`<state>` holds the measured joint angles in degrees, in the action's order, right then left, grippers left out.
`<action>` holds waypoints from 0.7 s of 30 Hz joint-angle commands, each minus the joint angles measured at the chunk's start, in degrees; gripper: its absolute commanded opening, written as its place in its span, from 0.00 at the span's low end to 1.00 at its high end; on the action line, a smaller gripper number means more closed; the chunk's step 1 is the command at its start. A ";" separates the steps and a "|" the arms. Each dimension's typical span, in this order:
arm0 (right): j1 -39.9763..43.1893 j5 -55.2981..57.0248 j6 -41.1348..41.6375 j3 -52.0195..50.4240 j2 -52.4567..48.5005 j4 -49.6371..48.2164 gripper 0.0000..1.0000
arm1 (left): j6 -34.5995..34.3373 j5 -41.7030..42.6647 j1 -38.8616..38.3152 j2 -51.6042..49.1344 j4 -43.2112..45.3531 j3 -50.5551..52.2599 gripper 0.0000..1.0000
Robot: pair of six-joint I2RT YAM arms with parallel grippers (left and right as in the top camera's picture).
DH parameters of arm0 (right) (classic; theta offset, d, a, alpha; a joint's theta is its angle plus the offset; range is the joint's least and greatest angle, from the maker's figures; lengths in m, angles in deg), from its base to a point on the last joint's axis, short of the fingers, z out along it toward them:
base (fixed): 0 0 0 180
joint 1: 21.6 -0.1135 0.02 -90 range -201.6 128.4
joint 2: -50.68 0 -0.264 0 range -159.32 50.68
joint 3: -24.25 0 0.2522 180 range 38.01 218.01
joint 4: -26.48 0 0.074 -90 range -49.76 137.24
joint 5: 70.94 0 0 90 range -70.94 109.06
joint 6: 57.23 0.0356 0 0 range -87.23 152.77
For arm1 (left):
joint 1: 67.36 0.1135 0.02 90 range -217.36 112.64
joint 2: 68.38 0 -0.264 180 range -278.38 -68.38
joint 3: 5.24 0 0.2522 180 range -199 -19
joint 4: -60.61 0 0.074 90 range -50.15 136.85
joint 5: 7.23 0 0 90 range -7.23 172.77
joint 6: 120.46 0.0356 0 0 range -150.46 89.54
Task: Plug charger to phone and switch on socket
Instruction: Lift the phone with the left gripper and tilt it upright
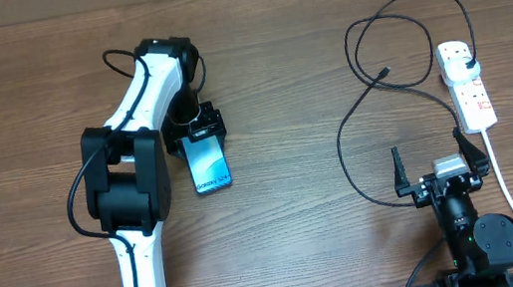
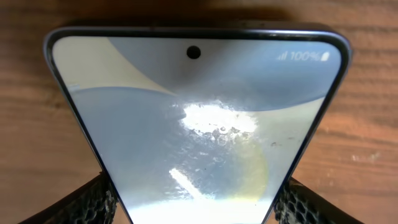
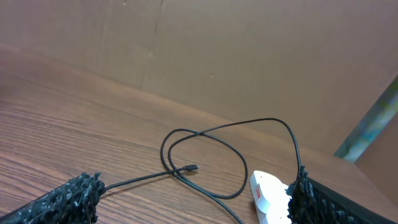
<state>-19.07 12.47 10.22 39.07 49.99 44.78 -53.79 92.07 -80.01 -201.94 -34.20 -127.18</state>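
The phone (image 1: 209,164) is held just above the wooden table left of centre, its blue-teal screen lit. My left gripper (image 1: 197,132) straddles its far end. In the left wrist view the phone (image 2: 199,118) fills the frame, and both fingers (image 2: 87,205) press against its side edges, so the left gripper (image 2: 196,202) is shut on it. The charger is a black cable (image 1: 362,139) looping at the right, its small connector (image 1: 384,71) (image 3: 191,167) lying free and its plug (image 1: 463,59) sitting in the white socket (image 1: 470,88) (image 3: 267,196). My right gripper (image 1: 437,160) (image 3: 189,208) stands wide open, below the cable and beside the socket's near end.
The socket's white cord (image 1: 511,203) runs down the right side past my right arm toward the front edge. A brown wall (image 3: 205,50) stands behind the table. The black cable's loop (image 3: 205,162) lies between my right gripper and that wall.
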 commanded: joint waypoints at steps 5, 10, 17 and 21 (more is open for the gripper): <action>0.13 0.50 0.02 -0.61 0.52 -0.26 1.00 | 2.47 3.30 0.63 -0.59 -5.77 -5.68 0.53; 0.13 0.48 0.02 -0.61 0.52 -0.26 1.00 | 7.30 13.05 0.63 -0.59 -8.20 -6.80 0.52; 0.13 0.48 0.02 -0.61 0.52 -0.26 1.00 | 9.73 20.92 0.66 -0.59 -11.52 -6.80 0.51; 0.13 0.50 0.02 -0.61 0.52 -0.26 1.00 | 11.21 26.80 0.66 -0.59 -13.73 -6.80 0.51</action>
<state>-19.05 12.49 10.22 39.07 49.99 44.78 -45.27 110.67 -79.59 -201.94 -46.68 -132.41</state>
